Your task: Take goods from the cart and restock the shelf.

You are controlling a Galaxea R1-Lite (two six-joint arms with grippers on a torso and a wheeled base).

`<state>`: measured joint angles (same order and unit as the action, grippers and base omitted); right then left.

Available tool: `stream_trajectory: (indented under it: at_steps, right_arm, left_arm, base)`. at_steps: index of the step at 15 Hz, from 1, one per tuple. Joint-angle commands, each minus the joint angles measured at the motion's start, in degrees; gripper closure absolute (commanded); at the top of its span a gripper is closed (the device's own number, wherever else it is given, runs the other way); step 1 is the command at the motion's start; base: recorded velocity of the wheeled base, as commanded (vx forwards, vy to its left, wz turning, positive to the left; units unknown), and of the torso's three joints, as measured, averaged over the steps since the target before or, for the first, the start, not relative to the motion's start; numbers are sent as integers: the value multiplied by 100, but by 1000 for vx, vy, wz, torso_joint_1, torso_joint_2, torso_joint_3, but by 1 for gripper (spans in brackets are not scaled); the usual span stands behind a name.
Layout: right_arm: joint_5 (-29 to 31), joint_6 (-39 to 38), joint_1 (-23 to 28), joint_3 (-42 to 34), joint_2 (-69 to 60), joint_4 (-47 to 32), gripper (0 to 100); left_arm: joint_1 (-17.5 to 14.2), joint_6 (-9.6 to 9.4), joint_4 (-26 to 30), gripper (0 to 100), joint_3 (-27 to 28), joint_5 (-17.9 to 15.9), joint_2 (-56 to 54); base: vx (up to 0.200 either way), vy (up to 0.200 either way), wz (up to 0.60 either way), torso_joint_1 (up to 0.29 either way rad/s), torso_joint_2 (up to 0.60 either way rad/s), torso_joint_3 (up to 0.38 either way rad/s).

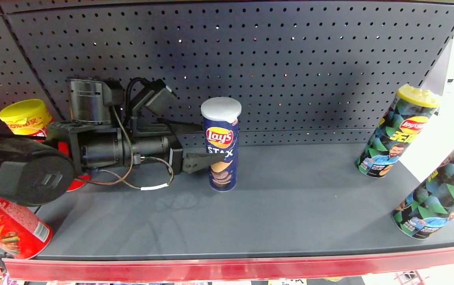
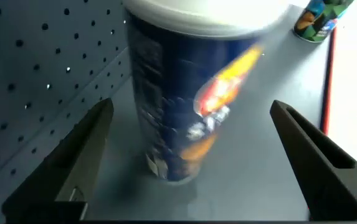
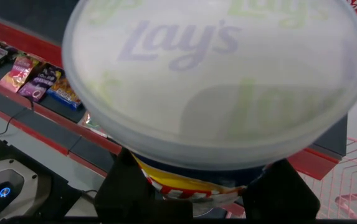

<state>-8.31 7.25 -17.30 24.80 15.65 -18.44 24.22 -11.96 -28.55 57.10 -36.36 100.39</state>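
Left wrist view: left pincer [image 2: 192,109] spread wide, with the upright blue can [image 2: 166,93] standing on the shelf [image 1: 290,206] between its two fingers, a gap on each side and neither finger touching it. Head view: two green cans [image 1: 399,130] with yellow lids stand well beyond the fingertips of that pincer, and the pegboard [image 1: 250,51] is just beside its far finger. Right wrist view: right pincer [image 3: 206,193] clamped on a second can [image 3: 215,81] with a clear lid, one dark finger on each side of the body under the lid.
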Motion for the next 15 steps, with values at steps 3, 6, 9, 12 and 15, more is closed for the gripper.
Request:
stream_trajectory:
  at_steps: [3,6,9,12,15]
  right_arm:
    - [5,-5,-2,8,-1,-1,100]
    - [5,-49,7,-1,-1,-1,100]
    - [32,-49,-2,8,-1,-1,100]
    - [32,-49,-2,8,-1,-1,100]
    - [40,-49,7,34,8,-1,100]
  left_arm:
    - [-5,1,-1,0,416,-169,420]
    - [21,1,7,0,469,-327,438]
    - [4,1,7,0,600,-617,543]
    - [4,1,7,0,943,-644,807]
    - [4,1,7,0,1145,-644,1009]
  base:
    - [0,0,0,0,0,0]
    - [0,0,0,0,0,0]
    - [0,0,0,0,0,0]
    - [0,0,0,0,0,0]
    - [0,0,0,0,0,0]
